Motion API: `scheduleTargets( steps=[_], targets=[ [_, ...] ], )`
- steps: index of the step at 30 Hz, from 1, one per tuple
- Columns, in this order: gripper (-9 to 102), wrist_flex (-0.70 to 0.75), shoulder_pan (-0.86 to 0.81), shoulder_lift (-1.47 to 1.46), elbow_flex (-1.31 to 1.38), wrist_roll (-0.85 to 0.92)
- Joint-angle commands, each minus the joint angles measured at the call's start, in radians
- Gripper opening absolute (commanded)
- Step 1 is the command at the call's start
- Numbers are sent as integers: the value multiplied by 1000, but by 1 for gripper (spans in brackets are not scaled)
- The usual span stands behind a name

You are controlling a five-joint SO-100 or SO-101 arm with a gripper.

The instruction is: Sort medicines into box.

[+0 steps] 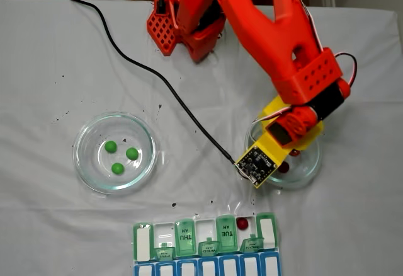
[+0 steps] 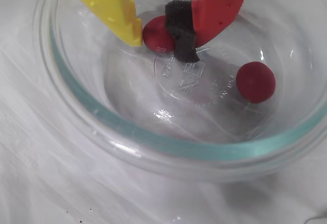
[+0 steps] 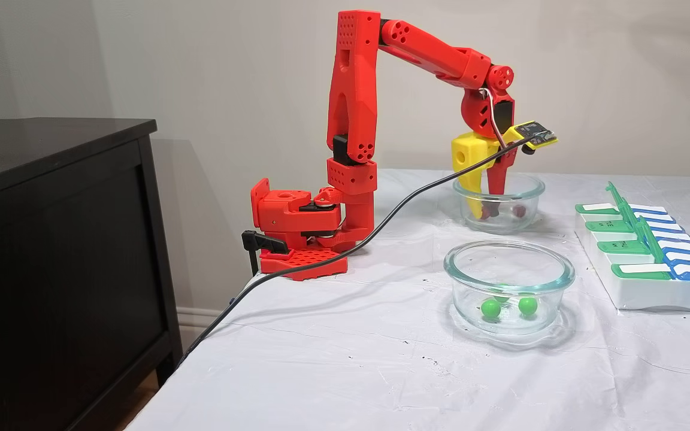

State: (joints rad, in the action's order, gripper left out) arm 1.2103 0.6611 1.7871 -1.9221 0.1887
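Note:
My gripper point(image 2: 162, 42) reaches down into a clear glass dish point(image 2: 153, 137). Its yellow finger point(image 2: 110, 4) and the foam-padded red finger point(image 2: 219, 4) press on either side of a dark red medicine ball point(image 2: 156, 34). A second red ball point(image 2: 255, 82) lies loose to the right in the same dish point(image 1: 312, 166). Three green balls point(image 1: 118, 168) rest in the other glass dish point(image 1: 79, 138). One red ball point(image 1: 242, 223) sits in an open compartment of the box point(image 1: 143, 241), a pill organiser with green and blue lids. The other fixed view also shows the gripper point(image 3: 483, 212) inside the far dish point(image 3: 530, 185).
A black cable point(image 1: 157, 80) runs across the white cloth from the wrist camera board point(image 1: 257, 162) to the table's far left. The red arm base point(image 3: 297, 239) stands behind the dishes. A dark cabinet point(image 3: 51, 239) stands off the table. Some organiser lids stand upright.

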Motion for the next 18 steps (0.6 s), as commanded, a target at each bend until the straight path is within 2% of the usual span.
scheduleTargets(
  steps=[1,7,11,18],
  targets=[
    [0,11,-17,67,40,8],
    [0,17,-6,193,26,6],
    [0,81,-40,150,127,21],
    [0,114,-61,192,173,38]
  ],
)
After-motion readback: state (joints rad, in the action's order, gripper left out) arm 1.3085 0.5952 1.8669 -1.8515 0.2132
